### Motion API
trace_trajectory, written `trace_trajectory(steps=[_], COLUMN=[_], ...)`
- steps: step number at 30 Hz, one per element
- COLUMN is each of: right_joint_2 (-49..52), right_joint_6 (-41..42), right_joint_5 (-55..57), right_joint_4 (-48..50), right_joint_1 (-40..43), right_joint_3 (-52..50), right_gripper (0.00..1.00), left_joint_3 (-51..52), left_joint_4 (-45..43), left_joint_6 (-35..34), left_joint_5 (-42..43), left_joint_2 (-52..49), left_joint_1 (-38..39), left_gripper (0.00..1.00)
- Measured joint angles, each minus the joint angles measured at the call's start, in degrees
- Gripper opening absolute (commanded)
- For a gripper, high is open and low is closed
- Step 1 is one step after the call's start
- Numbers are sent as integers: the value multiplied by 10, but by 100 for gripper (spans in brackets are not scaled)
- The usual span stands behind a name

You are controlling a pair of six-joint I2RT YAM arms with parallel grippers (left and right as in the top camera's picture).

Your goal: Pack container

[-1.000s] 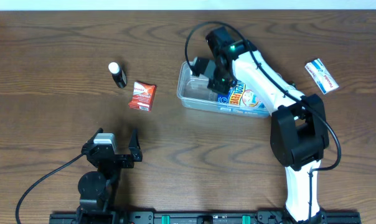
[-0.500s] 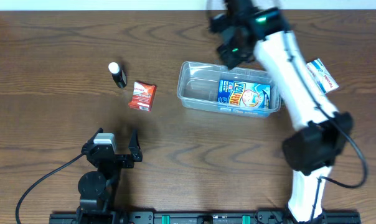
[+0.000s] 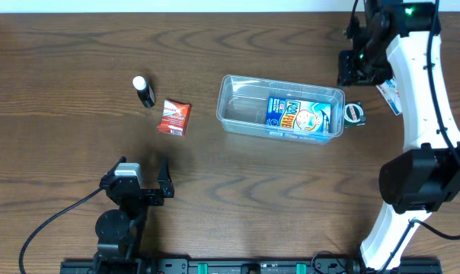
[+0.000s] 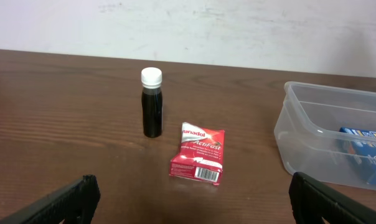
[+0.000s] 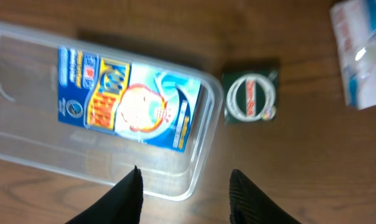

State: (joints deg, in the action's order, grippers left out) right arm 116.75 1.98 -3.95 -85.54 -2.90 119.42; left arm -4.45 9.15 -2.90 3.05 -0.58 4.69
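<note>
The clear plastic container (image 3: 241, 106) lies mid-table with a blue packet (image 3: 298, 116) flat in its right half. My right gripper (image 3: 352, 70) hovers above the table past the container's right end, open, with nothing between its fingers. In the right wrist view the gripper (image 5: 185, 177) hangs over the container's (image 5: 26, 93) corner, with the blue packet (image 5: 129, 96) inside. My left gripper (image 3: 142, 167) rests near the front left, wide open and empty. From the left wrist, the gripper (image 4: 191, 190) faces a black bottle and a red packet, with the container (image 4: 312, 134) at the right edge.
A black bottle with a white cap (image 3: 145, 91) (image 4: 152, 102) stands left of the container, with a red packet (image 3: 174, 117) (image 4: 199, 160) lying beside it. A dark green tape measure lies just right of the container. A white and blue box (image 3: 390, 95) (image 5: 362, 53) sits farther right.
My right arm rose out of the container and swung back and to the right, its jaws opening. The blue packet stays in the container. The green tape measure came into view.
</note>
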Motion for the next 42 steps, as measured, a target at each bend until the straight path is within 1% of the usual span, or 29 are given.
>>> trace_trajectory(steps=[5,7,8,14,22,25,28,34,39,42], right_joint_2=[0,0,0,0,-1,-1,-1,-1,-1,-1], right_joint_6=[4,4,5,12,18,21,26,30,29,24], right_joint_5=[-9,-12,-13,-16,-15,-16,-16,-16,-15,-14], right_joint_4=[13,22,27,85,132,140,156,192,219,232], right_joint_1=[0,0,0,0,3,5,12,17,17,17], right_joint_3=[-57,-81,-92,-168,-202,-211,-223,-231,-231,-231], right_gripper=[44,40,40,39,40,32,21,19,11,11], left_joint_3=[0,0,0,0,0,0,0,0,0,0], left_joint_4=[0,0,0,0,0,0,0,0,0,0], left_joint_6=[0,0,0,0,0,0,0,0,0,0], left_joint_5=[0,0,0,0,0,0,0,0,0,0], left_joint_2=[0,0,0,0,0,0,0,0,0,0], left_joint_1=[0,0,0,0,0,0,0,0,0,0], left_gripper=[98,98,98,98,98,98,98,98,98,98])
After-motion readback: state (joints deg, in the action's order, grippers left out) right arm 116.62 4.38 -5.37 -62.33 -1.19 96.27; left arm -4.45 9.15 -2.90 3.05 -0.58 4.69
